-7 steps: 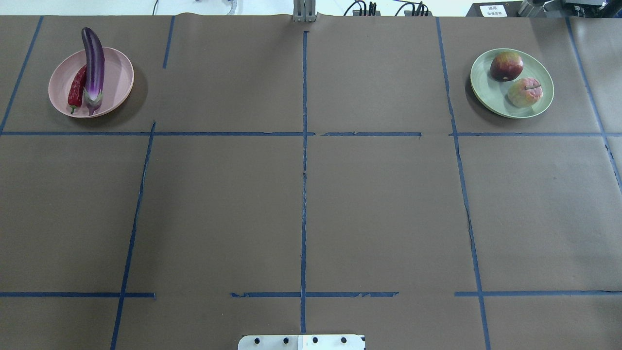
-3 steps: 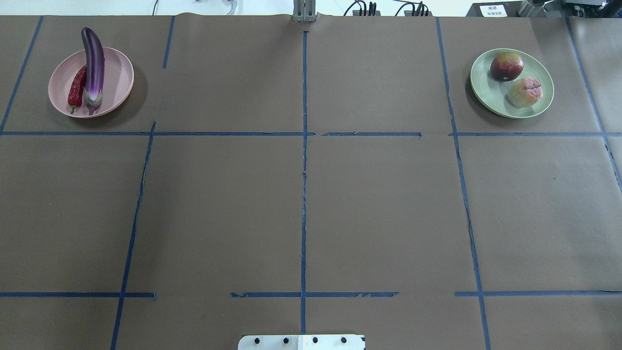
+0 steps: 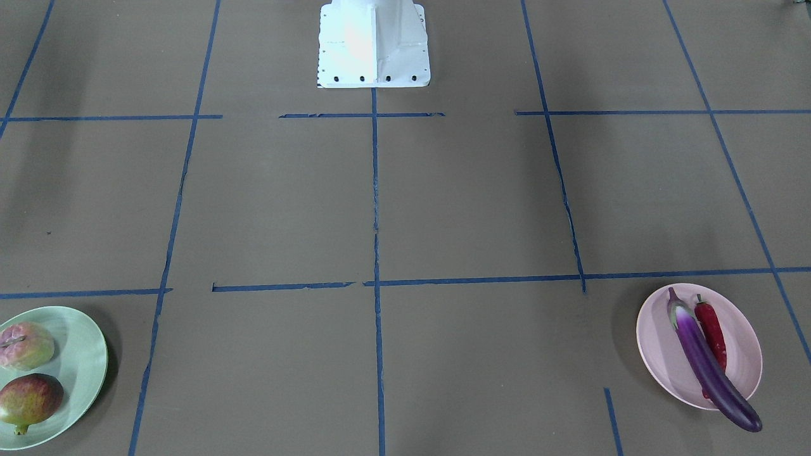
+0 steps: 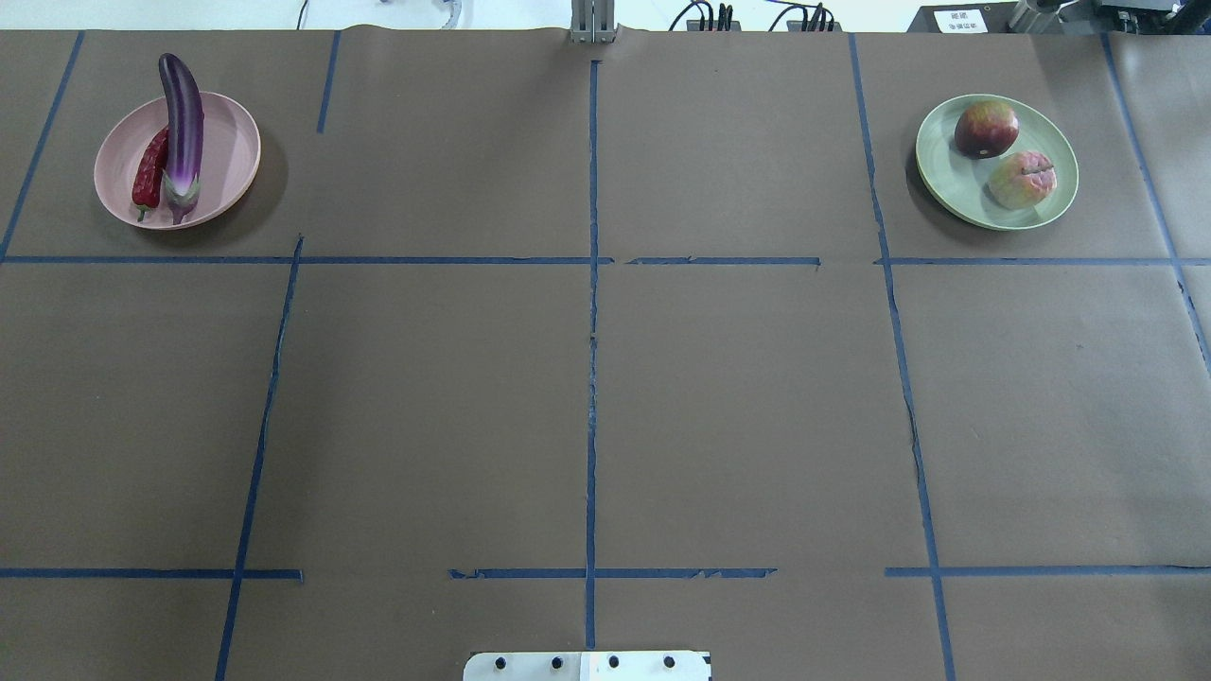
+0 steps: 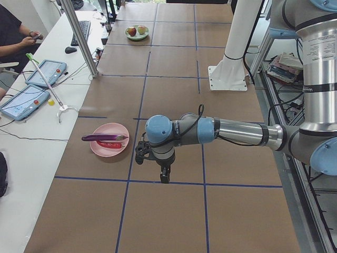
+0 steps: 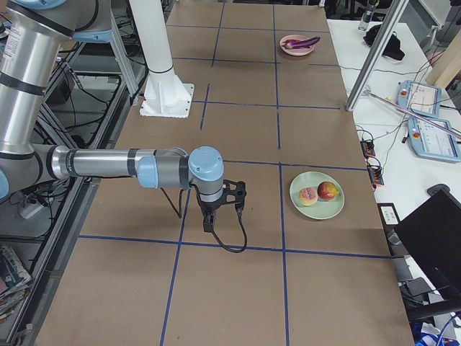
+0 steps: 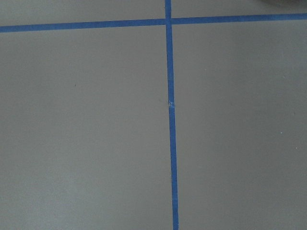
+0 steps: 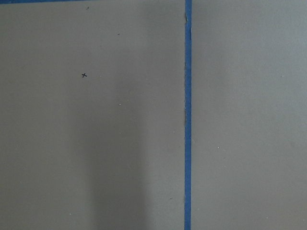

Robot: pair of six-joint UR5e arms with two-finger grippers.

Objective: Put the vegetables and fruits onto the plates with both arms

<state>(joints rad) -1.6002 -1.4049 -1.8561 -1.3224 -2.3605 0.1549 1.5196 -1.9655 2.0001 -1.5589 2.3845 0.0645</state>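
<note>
Even, diffuse overhead illumination, exterior views sharp, soft short shadows beside pink plate (image 4: 232,142) and green plate (image 4: 946,175), white base block (image 3: 374,44) overexposed in front-facing view, faint vertical shadow band across right wrist view

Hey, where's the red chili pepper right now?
The red chili pepper lies on the pink plate at the far left of the overhead view, on the robot's left side. It sits just left of the purple eggplant.
</note>
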